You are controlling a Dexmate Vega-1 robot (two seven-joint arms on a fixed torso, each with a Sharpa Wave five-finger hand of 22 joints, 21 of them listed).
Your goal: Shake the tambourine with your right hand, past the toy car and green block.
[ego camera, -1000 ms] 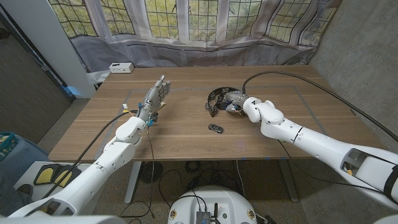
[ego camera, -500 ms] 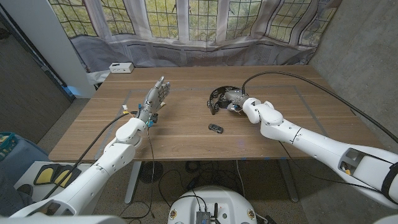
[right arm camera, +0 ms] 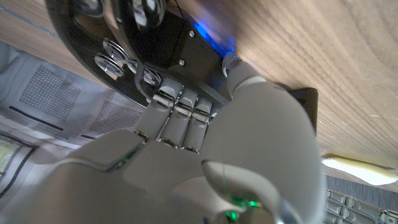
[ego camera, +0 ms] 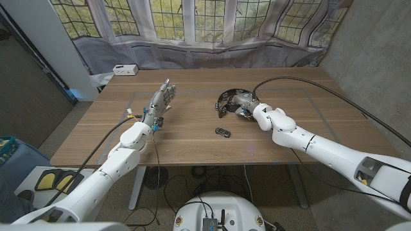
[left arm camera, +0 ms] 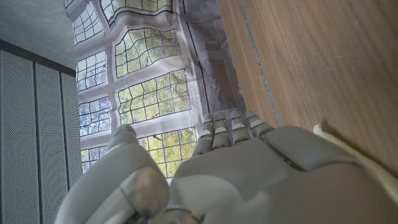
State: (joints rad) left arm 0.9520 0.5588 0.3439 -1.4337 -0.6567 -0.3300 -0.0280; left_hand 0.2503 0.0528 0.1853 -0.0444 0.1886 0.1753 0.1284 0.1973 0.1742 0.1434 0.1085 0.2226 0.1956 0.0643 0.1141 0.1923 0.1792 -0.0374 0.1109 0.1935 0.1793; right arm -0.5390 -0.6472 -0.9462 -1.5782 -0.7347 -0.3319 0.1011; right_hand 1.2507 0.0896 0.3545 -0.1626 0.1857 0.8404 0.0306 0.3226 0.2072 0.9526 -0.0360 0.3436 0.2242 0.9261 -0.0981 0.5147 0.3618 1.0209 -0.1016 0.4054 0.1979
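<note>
right hand (ego camera: pixel 244 102) grips tambourine (ego camera: pixel 226 99), not lifted | left hand (ego camera: pixel 162 97) open, unmoved | toy car (ego camera: pixel 222 132) unmoved

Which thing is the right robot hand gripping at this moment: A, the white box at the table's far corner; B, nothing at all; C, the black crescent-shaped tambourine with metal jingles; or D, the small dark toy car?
C: the right robot hand grips the black crescent-shaped tambourine with metal jingles, its fingers curled on the frame, while the small dark toy car lies apart, nearer the table's front edge.
</note>
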